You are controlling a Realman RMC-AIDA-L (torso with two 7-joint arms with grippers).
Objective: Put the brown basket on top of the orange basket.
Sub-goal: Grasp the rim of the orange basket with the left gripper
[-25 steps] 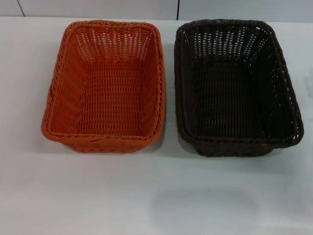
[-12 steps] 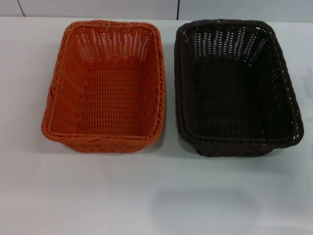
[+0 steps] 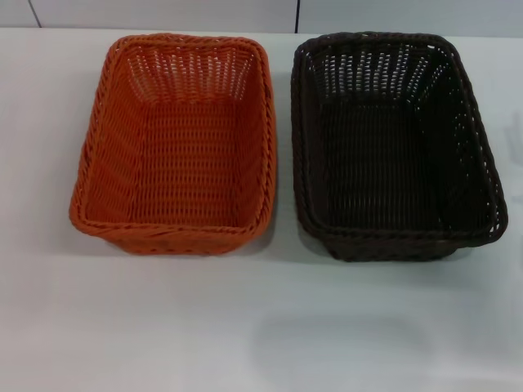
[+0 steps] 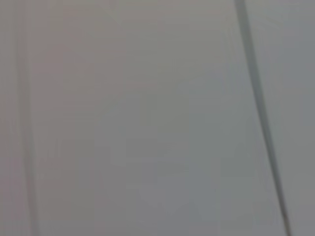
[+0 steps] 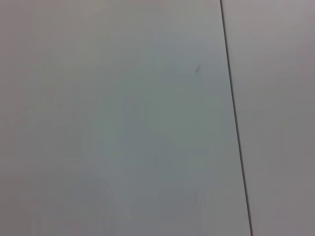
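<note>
On the white table (image 3: 261, 327) the brown basket (image 3: 392, 147) sat just beside the orange basket (image 3: 176, 143), neither gripper visible, though both pincers were open; a one-sided rim grab might tip it.

No text, label, brand, number or sign can be read anywhere. The bright orange rectangular woven basket (image 3: 176, 143) and the very dark brown rectangular woven basket (image 3: 391, 143) carry no tags or markings, and the white tabletop (image 3: 261, 327) under them is unmarked. Both wrist views show only plain grey panels.
</note>
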